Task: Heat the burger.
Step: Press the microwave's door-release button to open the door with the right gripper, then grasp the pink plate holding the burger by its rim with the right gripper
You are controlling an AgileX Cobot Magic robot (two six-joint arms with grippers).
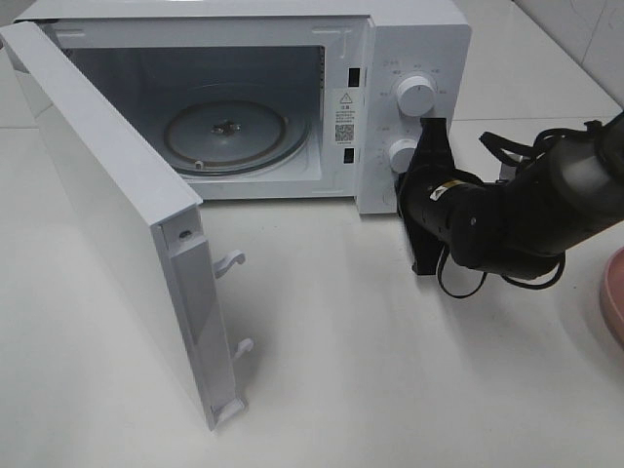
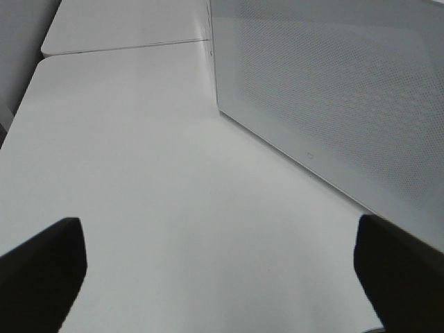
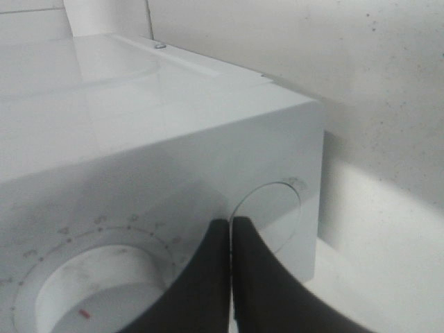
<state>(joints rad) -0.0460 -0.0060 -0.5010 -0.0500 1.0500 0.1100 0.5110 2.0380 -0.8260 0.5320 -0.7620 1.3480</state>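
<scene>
The burger is out of view in every frame. The white microwave (image 1: 419, 39) stands at the back with its door (image 1: 107, 214) swung wide to the left, and the glass turntable (image 1: 234, 132) inside is bare. My right gripper (image 1: 436, 127) is shut with nothing in it, its tips at the control panel below the lower knob (image 1: 402, 154). In the right wrist view the shut gripper (image 3: 231, 223) sits just beside a dial (image 3: 90, 291). My left gripper (image 2: 222, 277) is open and empty over the bare table, near the door's perforated outer face (image 2: 333, 90).
A pink plate (image 1: 614, 297) pokes in at the right edge, in front of my right arm (image 1: 526, 219). The open door's latch hooks (image 1: 232, 261) stick out toward the table's middle. White tabletop (image 1: 390, 390) spreads in front of the microwave.
</scene>
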